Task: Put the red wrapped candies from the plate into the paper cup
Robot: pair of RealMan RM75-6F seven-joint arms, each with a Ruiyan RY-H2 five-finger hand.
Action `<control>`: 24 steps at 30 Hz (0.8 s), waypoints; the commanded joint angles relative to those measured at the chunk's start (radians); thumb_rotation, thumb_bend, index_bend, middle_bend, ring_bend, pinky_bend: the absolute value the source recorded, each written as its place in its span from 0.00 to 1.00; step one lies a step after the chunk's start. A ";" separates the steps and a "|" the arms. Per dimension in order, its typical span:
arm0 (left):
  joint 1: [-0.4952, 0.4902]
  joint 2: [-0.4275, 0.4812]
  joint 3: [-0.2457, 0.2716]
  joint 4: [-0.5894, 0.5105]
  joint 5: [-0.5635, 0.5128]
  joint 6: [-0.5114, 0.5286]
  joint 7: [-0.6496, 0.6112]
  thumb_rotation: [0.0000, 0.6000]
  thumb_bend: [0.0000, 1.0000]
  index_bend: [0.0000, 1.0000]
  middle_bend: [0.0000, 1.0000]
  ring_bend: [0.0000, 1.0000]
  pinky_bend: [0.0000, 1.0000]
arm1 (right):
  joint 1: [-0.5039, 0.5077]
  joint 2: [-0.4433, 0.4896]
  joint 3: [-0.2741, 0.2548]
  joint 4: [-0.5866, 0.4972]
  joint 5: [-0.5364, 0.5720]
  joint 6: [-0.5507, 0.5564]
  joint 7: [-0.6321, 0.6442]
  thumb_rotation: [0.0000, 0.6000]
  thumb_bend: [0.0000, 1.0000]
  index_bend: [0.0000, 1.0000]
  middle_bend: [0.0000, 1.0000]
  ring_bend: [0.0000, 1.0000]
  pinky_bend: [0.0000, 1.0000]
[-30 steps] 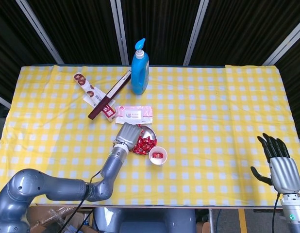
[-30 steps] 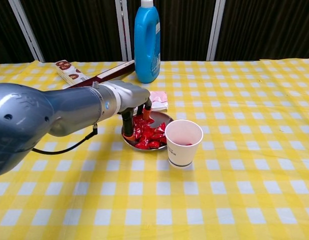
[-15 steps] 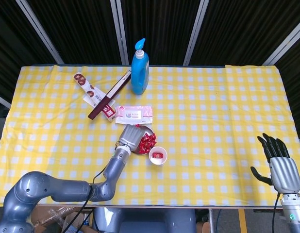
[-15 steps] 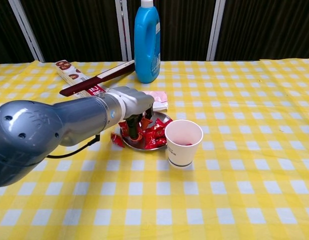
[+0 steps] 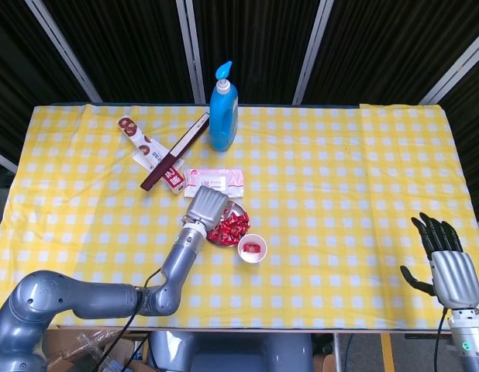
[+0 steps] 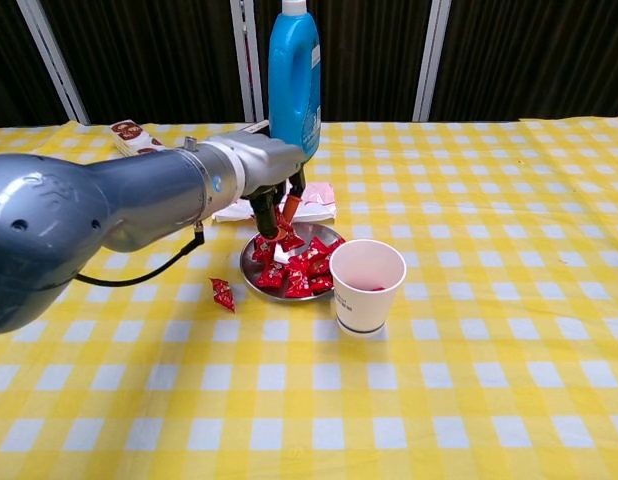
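A heap of red wrapped candies (image 5: 233, 225) (image 6: 301, 272) lies on a small metal plate (image 5: 238, 206) (image 6: 248, 275). The white paper cup (image 5: 243, 253) (image 6: 364, 305) stands just right of the plate, with a red candy (image 5: 253, 248) inside. My left hand (image 5: 206, 208) (image 6: 261, 180) hovers over the plate's back left, fingers pointing down and pinching one red candy (image 6: 282, 228). One loose candy (image 6: 222, 294) lies on the cloth left of the plate. My right hand (image 5: 449, 265) is far off at the table's right front, with its fingers spread and nothing in them.
A blue pump bottle (image 5: 223, 108) (image 6: 294, 80) stands behind the plate. A white wipes packet (image 5: 215, 180) (image 6: 319, 200) lies between them. A long brown box (image 5: 177, 151) and snack packs (image 5: 139, 139) lie at the back left on the yellow checked cloth.
My left hand has risen off the plate with a candy between its fingers. One candy was knocked off the plate onto the cloth at the left. The right hand has not moved.
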 commanded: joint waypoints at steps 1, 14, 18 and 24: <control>0.002 0.024 -0.013 -0.033 0.009 0.015 -0.003 1.00 0.43 0.60 0.65 0.87 0.92 | 0.000 -0.001 0.000 0.001 0.000 0.000 -0.001 1.00 0.36 0.00 0.00 0.00 0.00; -0.010 0.080 -0.049 -0.237 0.086 0.060 -0.019 1.00 0.43 0.59 0.64 0.87 0.92 | -0.002 -0.005 0.002 0.004 0.001 0.006 -0.010 1.00 0.36 0.00 0.00 0.00 0.00; -0.028 0.073 -0.049 -0.276 0.097 0.062 -0.007 1.00 0.43 0.59 0.64 0.87 0.92 | -0.002 -0.005 0.002 0.003 0.002 0.006 -0.011 1.00 0.36 0.00 0.00 0.00 0.00; -0.059 0.042 -0.046 -0.299 0.076 0.064 0.020 1.00 0.43 0.58 0.64 0.87 0.92 | -0.003 -0.005 0.002 0.004 -0.001 0.009 -0.011 1.00 0.36 0.00 0.00 0.00 0.00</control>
